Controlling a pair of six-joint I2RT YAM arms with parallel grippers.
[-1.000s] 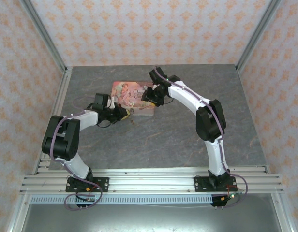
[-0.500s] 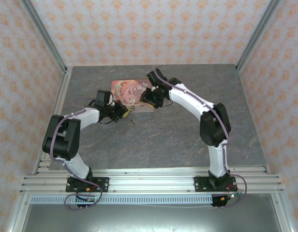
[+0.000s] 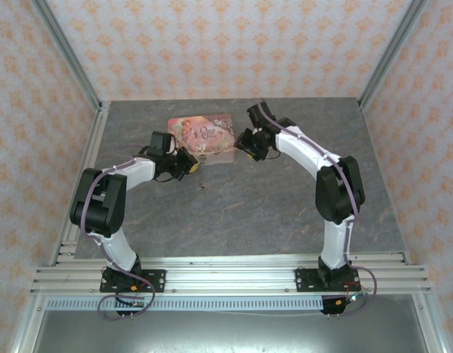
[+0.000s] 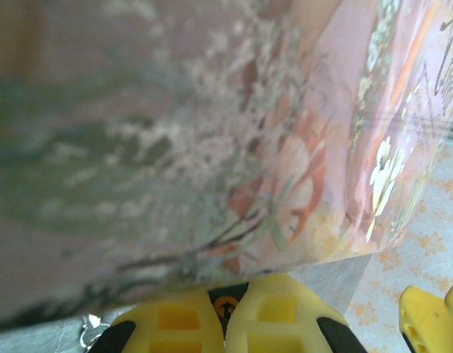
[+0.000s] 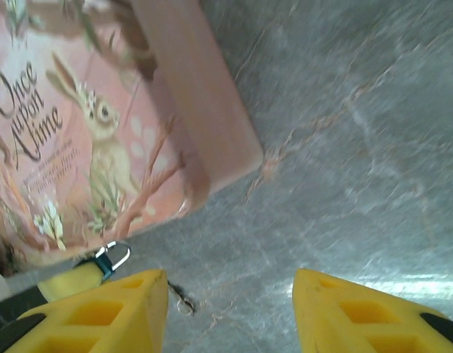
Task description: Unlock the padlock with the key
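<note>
**Change since a second ago:** the right gripper (image 3: pixel 249 144) has gone from above the pink storybook box (image 3: pixel 206 136) to just off its right end. The box has shifted slightly toward the back wall. The left gripper (image 3: pixel 188 165) has drawn in closer to the box's near-left edge.

**Item 1, padlock (image 5: pixel 109 259):** teal body, bright shackle. It is held above the grey marbled table (image 3: pixel 285 206) at the box's near edge, between the tips of the left gripper's yellow fingers (image 5: pixel 68 283).

**Item 2, key (image 5: pixel 184 302):** a thin wiry metal piece, taken to be the key. It lies loose on the table near the padlock and apart from it.

**Item 3, left gripper:** fingers closed on the padlock, with its keyhole seen between them. The box side stands close before its wrist camera.

**Item 4, right gripper (image 5: pixel 228 294):** fingers apart and empty over bare table, with the key just to one side of the gap.

**Step in hand, as judged:** fetching the key with the right gripper, with the unlocking itself not begun.

**Handling notes:**
- The key is slight and flat on a hard top, so bring the fingers low and centred over it.
- Close slowly, and pinch the head end so the blade stands clear for insertion.
- A fast or off-centre close would likely flick it away or under the box.
- The box crowds the padlock. The left gripper will probably need to keep the lock body steady, with the keyhole turned outward, before the key is offered.
</note>
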